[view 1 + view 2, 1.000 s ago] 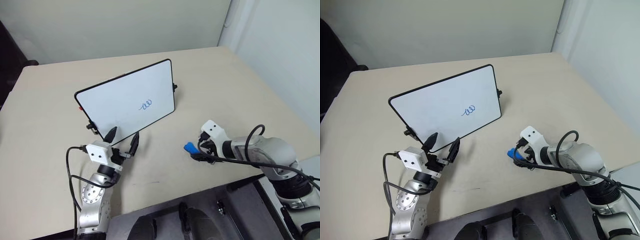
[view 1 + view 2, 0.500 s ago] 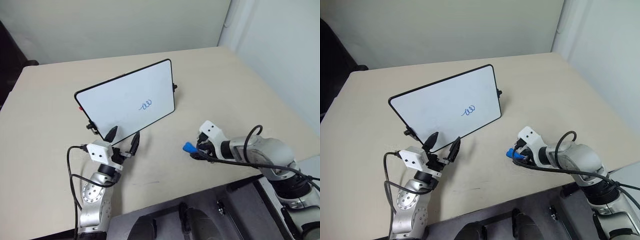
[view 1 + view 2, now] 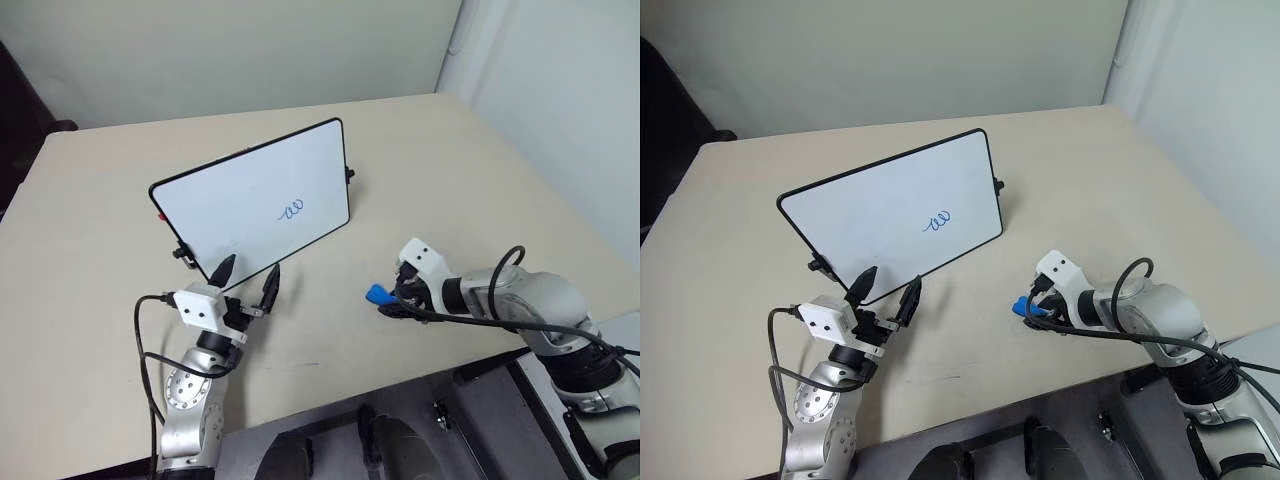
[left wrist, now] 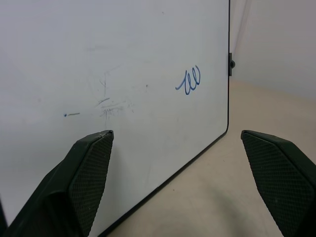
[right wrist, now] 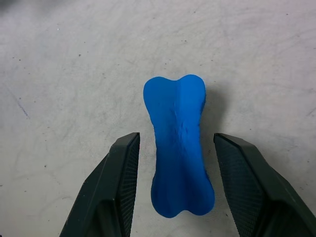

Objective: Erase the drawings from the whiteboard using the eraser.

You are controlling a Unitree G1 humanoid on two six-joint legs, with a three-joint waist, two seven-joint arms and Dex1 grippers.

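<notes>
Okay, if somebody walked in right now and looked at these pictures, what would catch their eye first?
Probably the whiteboard propped upright mid-table, white with a tiny blue squiggle near its right edge. Next, the bright blue eraser lying on the table between the open fingers of the right hand, not yet gripped. The left hand hovers open before the board's lower edge.

The whiteboard [image 3: 255, 205] is white with a thin black frame; its drawings [image 3: 292, 210] are blue. The eraser [image 5: 178, 145] is bright blue. The worktop [image 3: 430, 170] is pale beige. Pincer fingers [image 4: 86, 173] are black, cross-hatched.
</notes>
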